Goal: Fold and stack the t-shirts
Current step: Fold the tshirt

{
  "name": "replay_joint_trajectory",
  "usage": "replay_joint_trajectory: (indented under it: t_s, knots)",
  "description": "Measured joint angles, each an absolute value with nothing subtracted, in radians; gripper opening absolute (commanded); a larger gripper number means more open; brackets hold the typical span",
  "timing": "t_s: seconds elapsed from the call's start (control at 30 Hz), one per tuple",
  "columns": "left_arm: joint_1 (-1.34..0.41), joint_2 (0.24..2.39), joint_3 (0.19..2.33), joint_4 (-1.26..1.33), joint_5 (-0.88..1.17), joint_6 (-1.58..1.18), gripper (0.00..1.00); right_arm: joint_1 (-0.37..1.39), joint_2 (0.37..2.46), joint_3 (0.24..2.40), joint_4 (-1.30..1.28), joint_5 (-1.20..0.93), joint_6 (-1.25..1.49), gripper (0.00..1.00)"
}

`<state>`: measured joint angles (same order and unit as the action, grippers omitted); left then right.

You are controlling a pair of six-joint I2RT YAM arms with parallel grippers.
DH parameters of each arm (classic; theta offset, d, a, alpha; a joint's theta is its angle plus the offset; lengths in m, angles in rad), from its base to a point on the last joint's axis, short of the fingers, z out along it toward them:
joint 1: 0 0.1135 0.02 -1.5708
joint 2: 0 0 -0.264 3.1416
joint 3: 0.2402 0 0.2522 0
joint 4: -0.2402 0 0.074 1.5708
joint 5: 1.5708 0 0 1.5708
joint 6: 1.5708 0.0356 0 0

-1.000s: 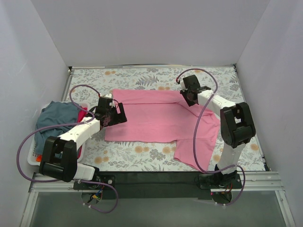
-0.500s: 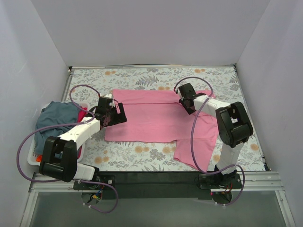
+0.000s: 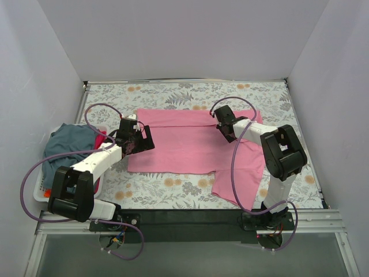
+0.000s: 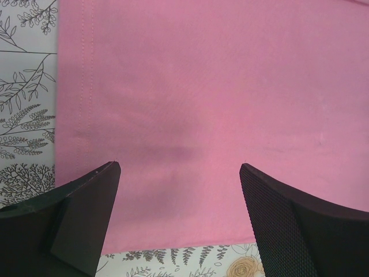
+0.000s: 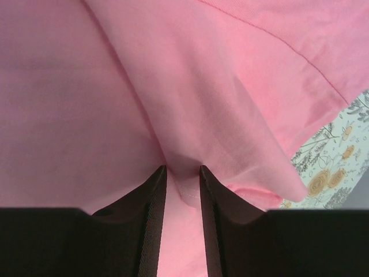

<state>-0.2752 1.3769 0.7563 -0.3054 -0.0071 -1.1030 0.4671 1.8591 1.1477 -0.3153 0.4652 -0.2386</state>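
A bright pink t-shirt (image 3: 184, 144) lies spread flat on the flowered table; one sleeve hangs toward the near right (image 3: 239, 179). My left gripper (image 3: 140, 138) hovers over the shirt's left hem, jaws wide open and empty; in the left wrist view (image 4: 180, 167) pink cloth (image 4: 202, 104) fills the space between the fingers. My right gripper (image 3: 225, 122) is at the shirt's far right part, partly open around a fold of pink cloth (image 5: 183, 173). A slate blue-grey shirt (image 3: 66, 141) and a bit of a red one (image 3: 99, 140) lie in the basket at the left.
A white laundry basket (image 3: 41, 193) stands at the table's left edge beside the left arm. White walls close in the table on three sides. Flowered table surface (image 3: 173, 187) shows in front of the shirt and along the back (image 3: 173, 95).
My right gripper has moved a little nearer and lower over the shirt. The left arm has not moved.
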Motion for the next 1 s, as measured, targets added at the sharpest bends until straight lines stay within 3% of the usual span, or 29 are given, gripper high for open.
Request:
replay_joint_trajectory:
  t_s: [0.23, 0.33, 0.7, 0.83, 1.0]
  knots:
    - [-0.275, 1.377, 0.756, -0.306, -0.007, -1.103, 0.78, 0.467, 1.860, 1.147, -0.315, 0.551, -0.237, 0.07]
    - [-0.275, 1.377, 0.756, -0.306, -0.007, -1.103, 0.78, 0.467, 1.860, 1.151, -0.316, 0.574, -0.242, 0.01]
    - [-0.275, 1.377, 0.756, -0.306, -0.003, -1.103, 0.78, 0.463, 1.975, 1.416, -0.327, 0.651, -0.379, 0.01]
    - [-0.275, 1.377, 0.756, -0.306, -0.002, -1.100, 0.78, 0.454, 2.039, 1.490, -0.318, 0.679, -0.437, 0.18]
    - [-0.275, 1.377, 0.756, -0.306, 0.000, -1.098, 0.78, 0.437, 2.111, 1.571, -0.314, 0.682, -0.474, 0.21]
